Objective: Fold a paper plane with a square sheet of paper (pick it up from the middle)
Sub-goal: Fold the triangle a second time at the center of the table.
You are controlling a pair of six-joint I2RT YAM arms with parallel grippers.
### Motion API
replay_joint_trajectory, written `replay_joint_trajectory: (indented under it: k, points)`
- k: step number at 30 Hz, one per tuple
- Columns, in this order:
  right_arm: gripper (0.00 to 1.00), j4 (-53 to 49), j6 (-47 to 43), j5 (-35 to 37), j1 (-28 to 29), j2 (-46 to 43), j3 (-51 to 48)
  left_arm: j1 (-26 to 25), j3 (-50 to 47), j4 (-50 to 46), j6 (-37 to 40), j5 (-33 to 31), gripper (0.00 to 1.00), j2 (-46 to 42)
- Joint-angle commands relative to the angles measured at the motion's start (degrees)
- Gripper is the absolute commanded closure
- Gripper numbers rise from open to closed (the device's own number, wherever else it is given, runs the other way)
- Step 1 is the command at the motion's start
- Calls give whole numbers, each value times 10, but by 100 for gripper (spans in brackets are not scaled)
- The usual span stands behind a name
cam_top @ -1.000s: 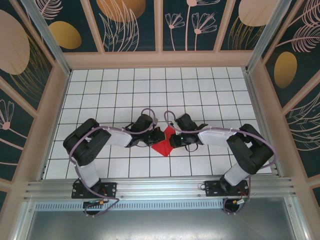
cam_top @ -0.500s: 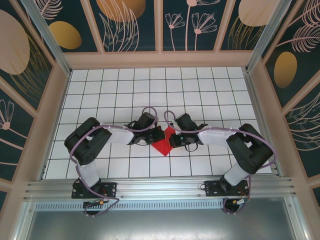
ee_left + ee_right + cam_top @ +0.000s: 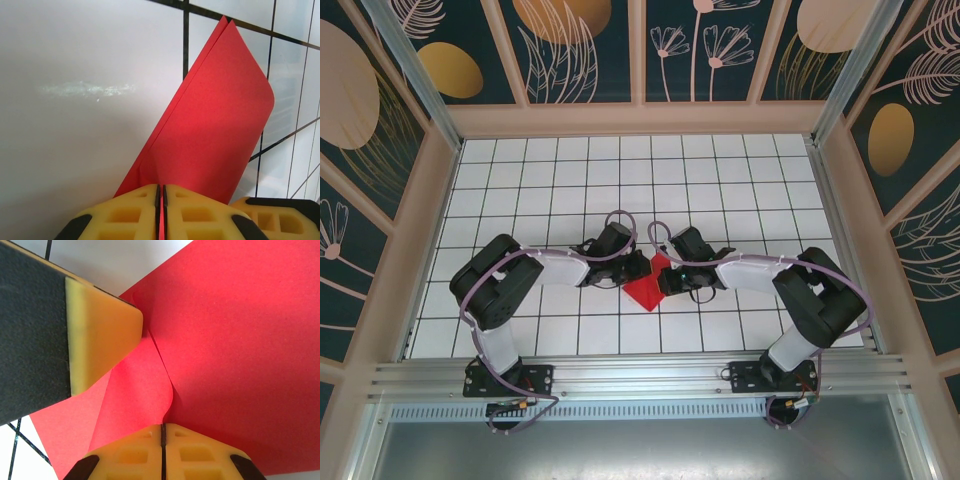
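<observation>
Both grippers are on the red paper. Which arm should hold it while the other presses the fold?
Right, likely: the right gripper pinches the paper where the flap's edge meets the sheet; the left gripper slides over the paper.

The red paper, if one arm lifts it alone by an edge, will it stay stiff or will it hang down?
Probably floppy: the red paper looks thin, and a free flap curls in the right wrist view. Likely very light; the doubled layers along the fold may stiffen it a little.

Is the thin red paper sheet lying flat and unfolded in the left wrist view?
No: the thin red paper sheet is doubled over, two layers showing at its far tip.
</observation>
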Motion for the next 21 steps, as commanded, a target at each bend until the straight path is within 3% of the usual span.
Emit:
replay_joint_trajectory:
  k: [1,21]
  points:
    - [91,-24,-9,16,-3,25,-8,3,16,2,7,-17,86,7]
    - [91,-23,-6,17,-4,28,-9,15,19,-26,11,-54,86,19]
